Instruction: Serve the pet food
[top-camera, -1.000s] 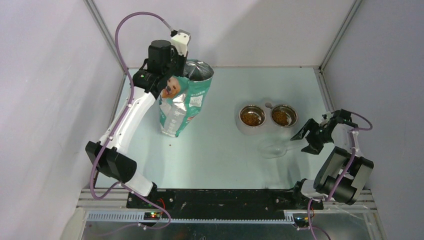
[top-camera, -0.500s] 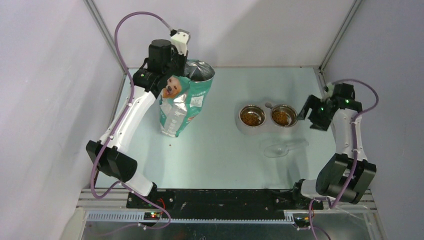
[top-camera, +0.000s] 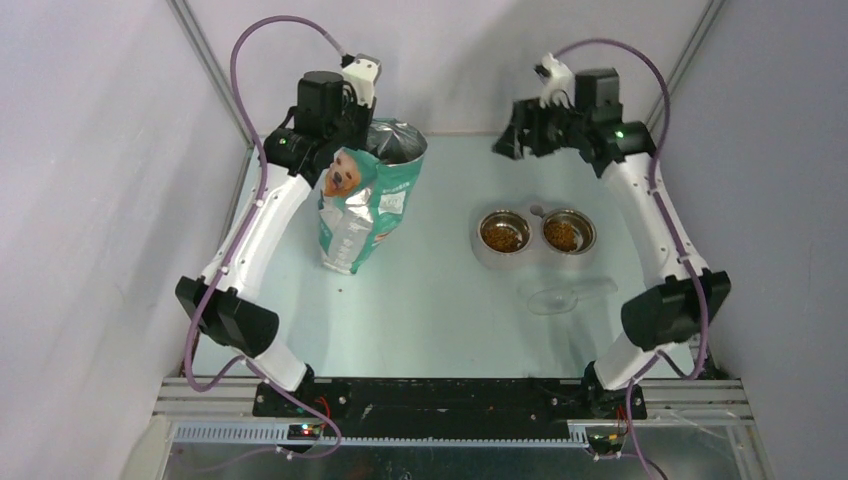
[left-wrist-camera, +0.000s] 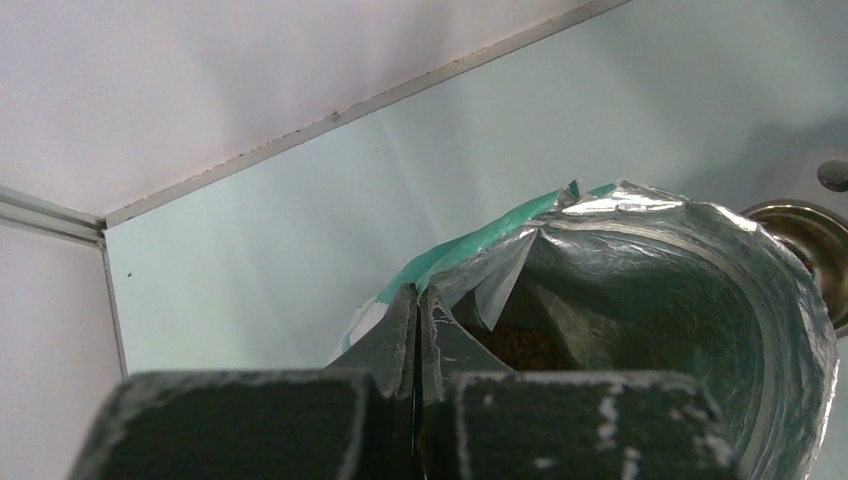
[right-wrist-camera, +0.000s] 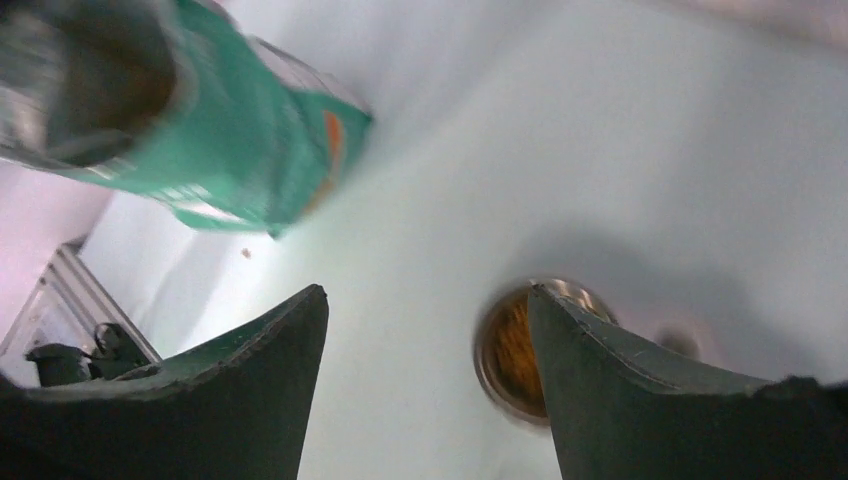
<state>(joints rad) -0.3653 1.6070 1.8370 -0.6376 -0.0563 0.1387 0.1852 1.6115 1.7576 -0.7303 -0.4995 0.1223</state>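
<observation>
While the top rim of the teal-green dog food bag (top-camera: 365, 205) is being pinched between the pressed-together fingers of the left gripper (left-wrist-camera: 416, 310), the right gripper (right-wrist-camera: 425, 300) is being held in the air with its two fingers spread wide and nothing between them.

A white twin-bowl feeder (top-camera: 533, 258) is being used here as the landmark. Brown pet food (top-camera: 503, 236) is being held in both of its steel bowls, a low heap of kibble in each. More of the same kibble is being shown by the left wrist camera deep inside the bag, through its open silver-lined mouth.

The bag, printed with a dog's face, is being kept upright well to the left of the feeder, leaning slightly. A single stray pellet (top-camera: 341, 291) is being shown on the pale green table (top-camera: 440, 320), also well left of the feeder, just beside the bag's bottom edge.

A clear plastic scoop (top-camera: 555, 297) is being left lying on the table just in front of the feeder, on the side nearer the arm bases. No gripper is touching it.

The right gripper is being held raised on the feeder's far side, toward the back wall. In its blurred wrist view, one bowl of kibble is being framed between the spread fingers, well below them.
</observation>
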